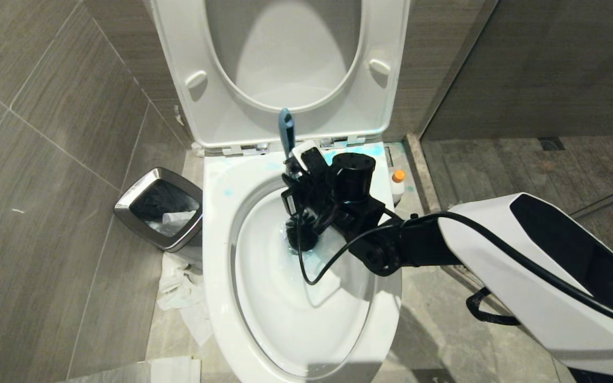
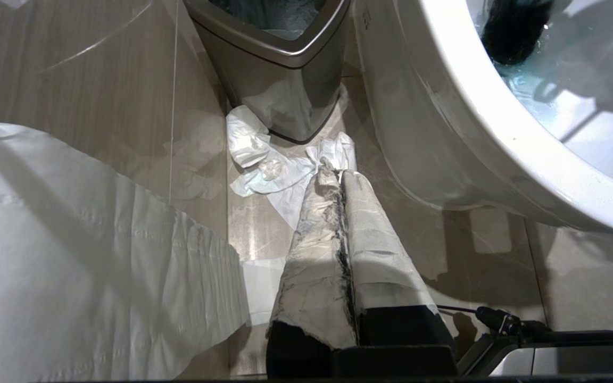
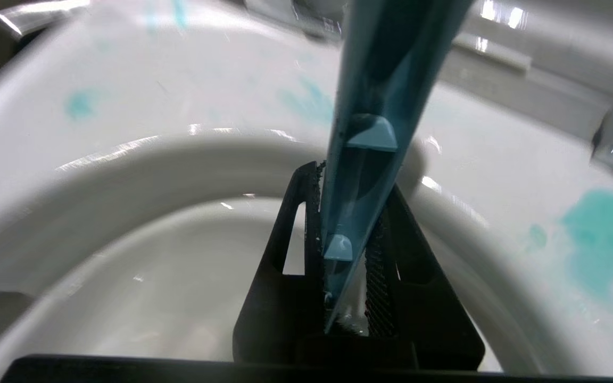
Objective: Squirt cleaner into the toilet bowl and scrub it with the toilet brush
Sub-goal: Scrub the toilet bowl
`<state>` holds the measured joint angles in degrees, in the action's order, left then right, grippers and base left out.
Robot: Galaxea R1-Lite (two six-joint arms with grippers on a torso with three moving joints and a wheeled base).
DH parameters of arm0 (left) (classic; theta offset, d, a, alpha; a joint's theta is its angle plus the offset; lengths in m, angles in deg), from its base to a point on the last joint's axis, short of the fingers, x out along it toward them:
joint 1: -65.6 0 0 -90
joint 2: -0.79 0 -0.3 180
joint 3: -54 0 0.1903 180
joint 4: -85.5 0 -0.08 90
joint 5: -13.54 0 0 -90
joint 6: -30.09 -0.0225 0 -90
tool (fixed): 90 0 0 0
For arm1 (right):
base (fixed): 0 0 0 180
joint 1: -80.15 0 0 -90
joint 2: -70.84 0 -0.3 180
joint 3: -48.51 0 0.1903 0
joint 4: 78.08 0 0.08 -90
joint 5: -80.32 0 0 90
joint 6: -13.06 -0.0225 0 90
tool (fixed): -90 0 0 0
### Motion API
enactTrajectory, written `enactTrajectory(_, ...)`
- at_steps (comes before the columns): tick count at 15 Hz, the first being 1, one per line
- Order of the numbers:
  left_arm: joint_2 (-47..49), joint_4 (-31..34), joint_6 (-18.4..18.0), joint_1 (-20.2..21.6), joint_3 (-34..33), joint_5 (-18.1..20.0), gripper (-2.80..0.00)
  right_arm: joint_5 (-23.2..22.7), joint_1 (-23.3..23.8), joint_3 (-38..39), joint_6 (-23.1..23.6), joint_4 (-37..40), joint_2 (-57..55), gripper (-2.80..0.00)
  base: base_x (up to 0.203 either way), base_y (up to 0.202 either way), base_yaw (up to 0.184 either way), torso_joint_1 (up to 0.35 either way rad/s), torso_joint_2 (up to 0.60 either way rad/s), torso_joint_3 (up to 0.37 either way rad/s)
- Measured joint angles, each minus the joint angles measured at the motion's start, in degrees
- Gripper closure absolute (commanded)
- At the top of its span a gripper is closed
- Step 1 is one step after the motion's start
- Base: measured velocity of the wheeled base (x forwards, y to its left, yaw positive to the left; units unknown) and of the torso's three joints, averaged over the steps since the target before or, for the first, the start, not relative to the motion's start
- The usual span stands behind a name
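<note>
The white toilet bowl (image 1: 218,239) stands with seat and lid raised, and blue smears mark its back rim (image 3: 599,239). My right gripper (image 1: 297,169) hangs over the back of the bowl, shut on the toilet brush's slate-blue handle (image 1: 286,130). The black bristle head (image 1: 301,234) is down inside the bowl in bluish water. In the right wrist view the handle (image 3: 370,133) runs between the two black fingers of the gripper (image 3: 349,183). The cleaner (image 1: 398,183), white with an orange cap, stands upright beside the toilet's back right. My left gripper (image 2: 341,175) is shut and empty, low beside the bowl's outer wall (image 2: 445,133).
A steel-rimmed waste bin (image 1: 160,213) stands left of the toilet, with crumpled paper (image 1: 184,287) on the floor beside it. A white paper sheet (image 2: 72,255) hangs close to the left gripper. A dark partition wall (image 1: 551,64) closes the right side.
</note>
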<state>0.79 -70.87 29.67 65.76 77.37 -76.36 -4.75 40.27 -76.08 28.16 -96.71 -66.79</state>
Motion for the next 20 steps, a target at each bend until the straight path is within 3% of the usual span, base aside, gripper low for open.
enactTrajectory(6, 0.00, -0.02, 0.00, 0.00, 0.00, -0.02, 0.00, 1.29, -4.37, 6.19, -0.48, -0.35, 11.13, 0.00, 0.000, 0.000, 0.000, 0.000, 0.00, 0.000)
enactTrajectory(14, 0.00, -0.02, -0.02, -0.02, 0.00, 0.00, 0.00, 1.26, -4.68, 15.85, -0.48, -0.17, 21.99, 0.00, 0.000, 0.000, 0.000, 0.000, 0.00, 0.000)
enactTrajectory(20, 0.00, 0.00, 0.00, 0.00, 0.00, 0.00, 0.00, 0.52, -3.86, 18.05, -0.47, 1.90, 20.57, 0.00, 0.000, 0.000, 0.000, 0.000, 0.00, 0.000)
